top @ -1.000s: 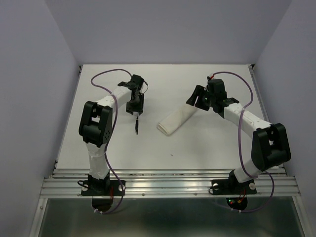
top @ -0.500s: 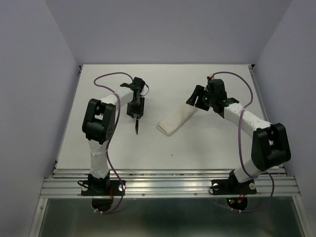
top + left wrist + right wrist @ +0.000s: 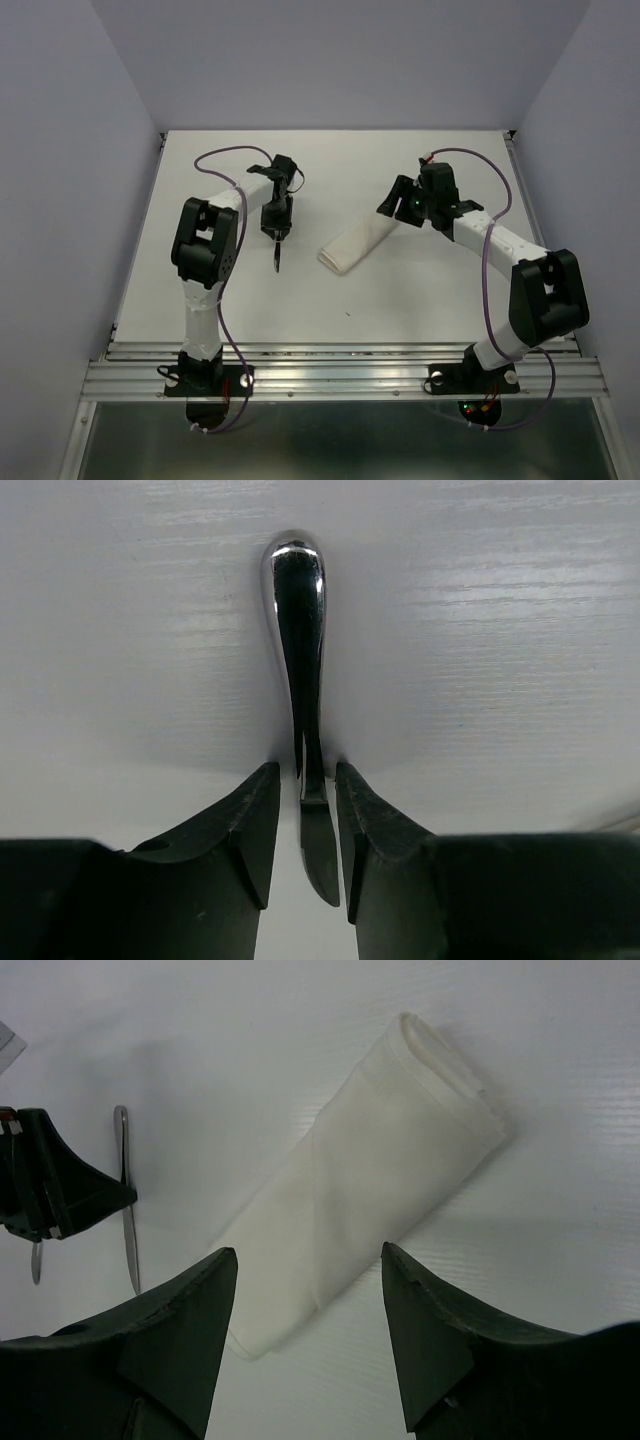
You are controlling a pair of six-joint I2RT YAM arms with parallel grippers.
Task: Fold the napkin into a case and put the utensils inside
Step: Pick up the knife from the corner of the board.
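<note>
**Clerk:** Entry one, the left claw (image 3: 303,815)?

**Keeper:** Black, two-fingered, pointing down at the white tabletop (image 3: 430,290). The jaws are narrow. One slim, shiny silver metal utensil (image 3: 299,630) lies lengthwise in the gap. The left wrist view shows a sliver of table on each side of it, so the black fingers (image 3: 250,825) are not pressing on it. The claw straddles the piece without gripping it.

**Clerk:** How does the utensil lie?

**Keeper:** Flat on the table. Its rounded handle end runs out ahead of the fingertips and its thinner end sits back between them. In the top view it shows as a dark sliver (image 3: 277,258) reaching from under the claw (image 3: 274,230) toward the near edge.

**Clerk:** Any other cutlery?

**Keeper:** The right wrist view shows a small piece of a second silver utensil (image 3: 35,1260) beside the first, mostly hidden by the left claw. I cannot tell what kind it is.

**Clerk:** Entry two, the right claw (image 3: 307,1252)?

**Keeper:** The jaws are wide and hold nothing.

**Clerk:** And the case?

**Keeper:** A narrow white pocket of folded napkin, the case (image 3: 370,1160) lies diagonally mid-table. One end sits between and below the right claw's spread fingertips. The rolled end points away from them. In the top view the case (image 3: 355,243) is well apart from the utensil, to its right.
</note>
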